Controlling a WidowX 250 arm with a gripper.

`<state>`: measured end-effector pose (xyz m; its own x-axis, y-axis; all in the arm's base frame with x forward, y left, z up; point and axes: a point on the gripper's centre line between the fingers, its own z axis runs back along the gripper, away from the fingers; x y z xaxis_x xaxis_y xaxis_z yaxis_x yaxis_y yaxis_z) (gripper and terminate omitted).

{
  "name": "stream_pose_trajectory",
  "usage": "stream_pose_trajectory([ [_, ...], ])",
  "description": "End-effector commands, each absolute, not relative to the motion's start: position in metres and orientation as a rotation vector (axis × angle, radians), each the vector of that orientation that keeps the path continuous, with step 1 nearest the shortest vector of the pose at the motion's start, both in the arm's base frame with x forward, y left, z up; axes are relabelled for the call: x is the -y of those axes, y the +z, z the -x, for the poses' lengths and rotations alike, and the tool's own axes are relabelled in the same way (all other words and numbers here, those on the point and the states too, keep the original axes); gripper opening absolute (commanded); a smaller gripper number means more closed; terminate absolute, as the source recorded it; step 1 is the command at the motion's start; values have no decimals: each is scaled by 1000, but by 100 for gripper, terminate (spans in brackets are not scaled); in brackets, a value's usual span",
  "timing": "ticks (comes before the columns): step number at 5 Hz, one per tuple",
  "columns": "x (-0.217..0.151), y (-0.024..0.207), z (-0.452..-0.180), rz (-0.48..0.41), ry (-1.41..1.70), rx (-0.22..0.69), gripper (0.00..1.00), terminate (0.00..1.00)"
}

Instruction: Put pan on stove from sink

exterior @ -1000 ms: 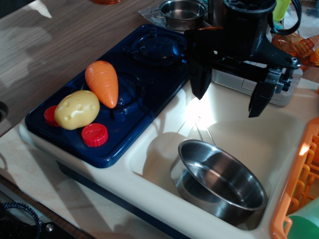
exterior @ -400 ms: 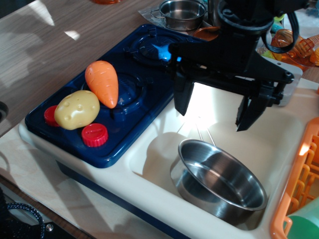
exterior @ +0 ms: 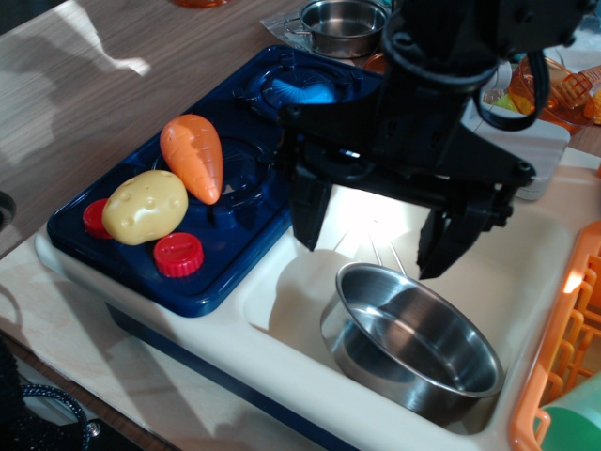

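The shiny steel pan (exterior: 413,349) sits upright in the cream sink (exterior: 282,301), toward its front right. My black gripper (exterior: 371,246) hangs open above the sink, its left finger (exterior: 308,216) near the stove's edge and its right finger (exterior: 443,246) just over the pan's far rim. It holds nothing. The dark blue stove (exterior: 254,202) lies left of the sink, with two red knobs (exterior: 177,255) at its front.
An orange toy carrot (exterior: 192,155) lies on the stove's near burner and a yellow toy potato by the red knobs. A small steel pot (exterior: 340,23) stands behind the stove. An orange dish rack (exterior: 563,348) borders the sink on the right. The faucet is hidden behind the arm.
My gripper has moved left and down toward the pan, staying open. The pan, carrot and potato have not moved.
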<state>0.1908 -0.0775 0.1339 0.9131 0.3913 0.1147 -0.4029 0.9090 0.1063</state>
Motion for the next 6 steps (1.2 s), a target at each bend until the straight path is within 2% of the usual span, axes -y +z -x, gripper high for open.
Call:
stream_pose_trajectory([
  [1,77,122,-180,-81,437,138,100,0],
  [3,71,94,-178,1,447,138,100,0],
  [4,70,90,-183,12,461,124,0,0],
  [6,73,93,-186,3,448,118,0,0],
])
